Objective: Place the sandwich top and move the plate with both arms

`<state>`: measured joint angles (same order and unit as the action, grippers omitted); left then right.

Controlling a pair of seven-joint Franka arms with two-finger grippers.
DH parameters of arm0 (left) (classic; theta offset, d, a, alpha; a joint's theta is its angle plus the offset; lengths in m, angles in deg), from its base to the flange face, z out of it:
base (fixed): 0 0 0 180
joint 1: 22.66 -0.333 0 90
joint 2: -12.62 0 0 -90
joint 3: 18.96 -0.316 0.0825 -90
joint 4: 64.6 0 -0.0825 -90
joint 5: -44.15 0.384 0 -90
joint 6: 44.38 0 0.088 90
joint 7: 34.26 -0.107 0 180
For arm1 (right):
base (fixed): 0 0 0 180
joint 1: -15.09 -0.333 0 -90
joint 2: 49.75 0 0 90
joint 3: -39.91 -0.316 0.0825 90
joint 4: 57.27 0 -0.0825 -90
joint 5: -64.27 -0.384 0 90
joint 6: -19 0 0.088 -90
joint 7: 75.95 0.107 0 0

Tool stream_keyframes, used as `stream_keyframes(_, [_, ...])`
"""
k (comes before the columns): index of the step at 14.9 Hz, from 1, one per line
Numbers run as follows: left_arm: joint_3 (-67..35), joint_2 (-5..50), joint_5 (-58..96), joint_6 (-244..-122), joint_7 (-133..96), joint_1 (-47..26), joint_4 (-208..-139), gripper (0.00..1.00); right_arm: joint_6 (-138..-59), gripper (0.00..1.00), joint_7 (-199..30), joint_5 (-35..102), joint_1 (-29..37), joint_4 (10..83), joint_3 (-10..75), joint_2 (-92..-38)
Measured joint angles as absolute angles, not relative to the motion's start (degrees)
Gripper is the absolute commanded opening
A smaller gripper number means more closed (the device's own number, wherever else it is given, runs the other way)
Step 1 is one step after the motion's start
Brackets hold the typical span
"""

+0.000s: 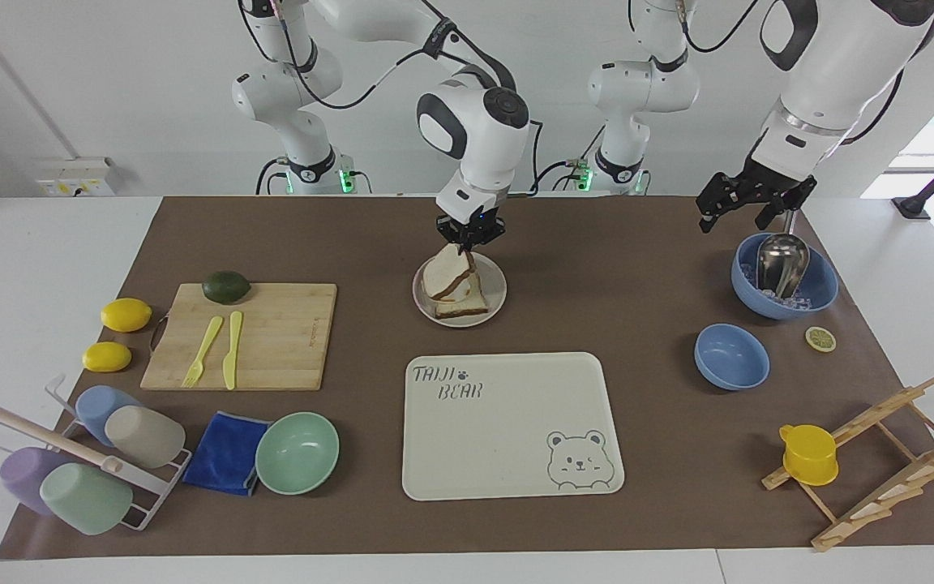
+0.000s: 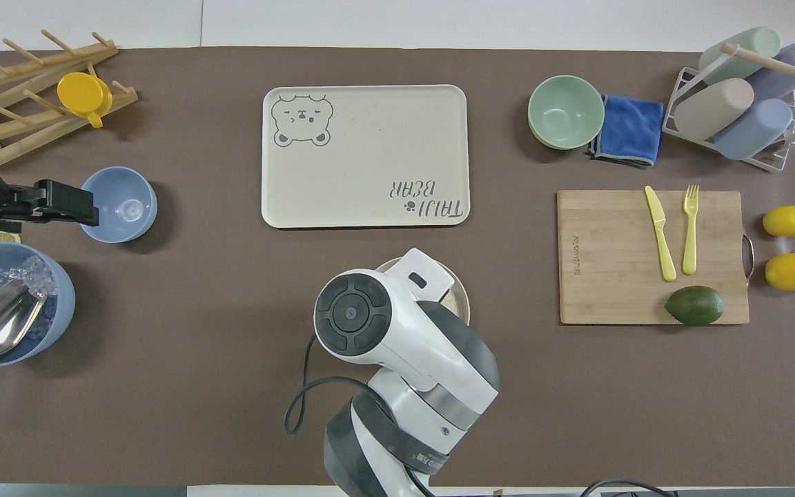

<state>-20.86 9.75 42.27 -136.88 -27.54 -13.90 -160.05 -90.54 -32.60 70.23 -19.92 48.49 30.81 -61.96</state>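
At frame centre, the right gripper [image 1: 469,240] pinches the tilted sandwich top [image 1: 445,276] over the plate [image 1: 495,302]; overhead, the arm hides it. At upper right, the left gripper [image 1: 747,212] hangs spread and empty.

bear tray [image 1: 507,422], cutting board [image 1: 272,332], avocado [image 1: 226,286]

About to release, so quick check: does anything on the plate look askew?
Yes. The top slice is tilted, not flat: one edge rests on the sandwich on the plate, the other is pinched up in the right hand. Nothing spilled.
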Motion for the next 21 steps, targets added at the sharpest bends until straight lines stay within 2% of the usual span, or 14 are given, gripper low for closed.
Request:
stream_keyframes(7, [-20.86, 9.75, 42.27, -136.88, -27.54, -13.90, -160.05, 1.00, -96.17, 0.02, -34.21, 66.89, -18.27, 50.49, 30.99, -61.93])
stream_keyframes(11, [-20.86, 9.75, 42.27, -136.88, -27.54, -13.90, -160.05, 1.00, -98.52, 0.30, -35.24, 64.58, -17.61, 50.88, 31.04, -61.93])
stream_keyframes(12, [-20.86, 9.75, 42.27, -136.88, -27.54, -13.91, -160.05, 1.00, -98.56, 0.33, -35.24, 64.56, -17.61, 51.00, 31.01, -61.93])
stream_keyframes(14, [-20.86, 9.75, 42.26, -136.88, -27.54, -13.95, -160.05, 1.00, -98.73, 0.53, -35.26, 64.53, -17.60, 51.59, 31.01, -61.92])
stream_keyframes(16, [-20.86, 9.75, 42.27, -136.88, -27.54, -14.00, -160.07, 1.00, -99.09, 0.67, -35.29, 64.53, -17.59, 52.22, 31.01, -61.90])
stream_keyframes(17, [-20.86, 9.75, 42.27, -136.88, -27.54, -14.00, -160.07, 1.00, -99.19, 0.81, -35.29, 64.52, -17.59, 52.33, 31.01, -61.90])
stream_keyframes(18, [-20.87, 9.75, 42.26, -136.87, -27.54, -14.03, -160.09, 1.00, -99.27, 1.00, -35.29, 64.29, -17.59, 52.32, 31.01, -61.87])
stream_keyframes(21, [-20.90, 9.74, 42.27, -136.85, -27.53, -14.40, -160.18, 1.00, -100.62, 1.00, -35.39, 62.28, -17.52, 51.73, 31.05, -61.53])
